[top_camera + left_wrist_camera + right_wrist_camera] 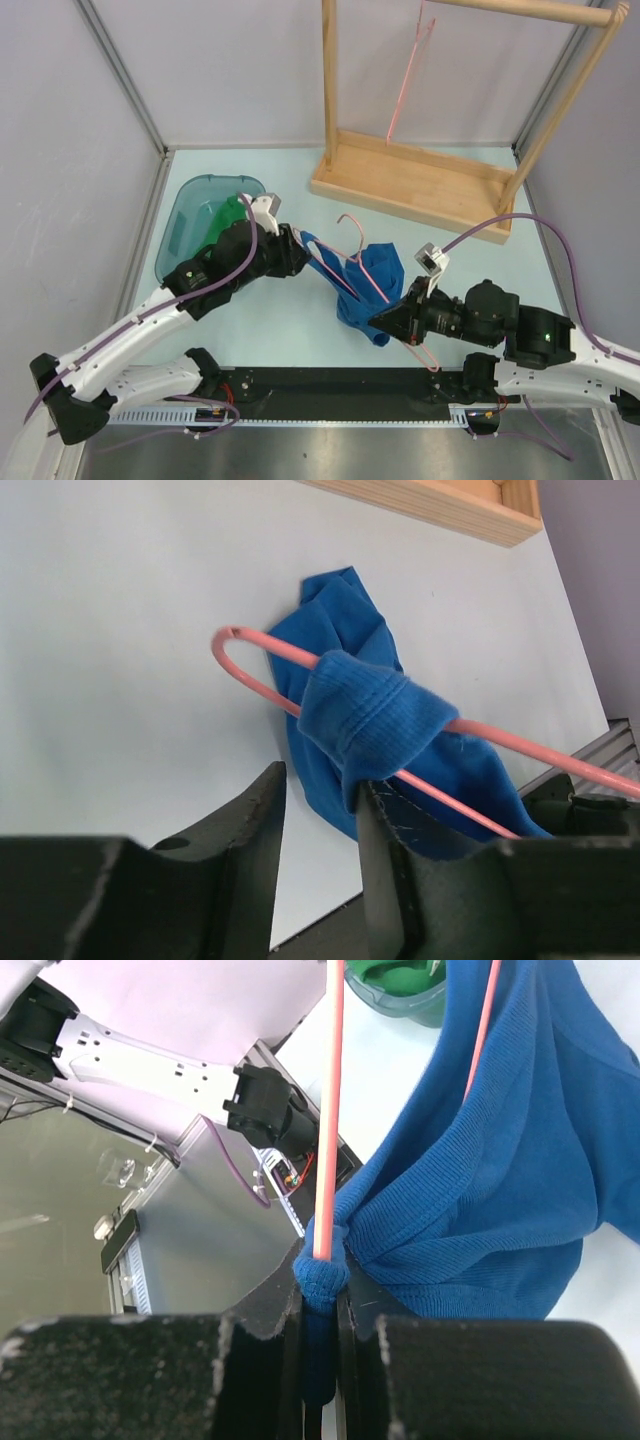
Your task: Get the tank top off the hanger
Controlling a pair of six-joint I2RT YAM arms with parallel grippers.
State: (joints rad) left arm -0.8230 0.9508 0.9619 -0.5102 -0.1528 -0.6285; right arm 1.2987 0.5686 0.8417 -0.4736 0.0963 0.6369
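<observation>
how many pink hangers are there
2. One pink hanger hangs on the wooden rack; the other hanger is held above the table, threaded through the blue tank top. None looks hidden.

Grey panel walls (pixel 230 70), pale blue tabletop (pixel 290 320), wooden garment rack (pixel 410 185)

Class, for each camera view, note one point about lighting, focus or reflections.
Top external: even light, only faint shadows on the table, everything sharp. Left wrist: tank top and hanger crisp, the left gripper near the lens dark and soft-edged. Right wrist: the right gripper is a near-black mass, and the metal surface at left shows hazy reflections.
</observation>
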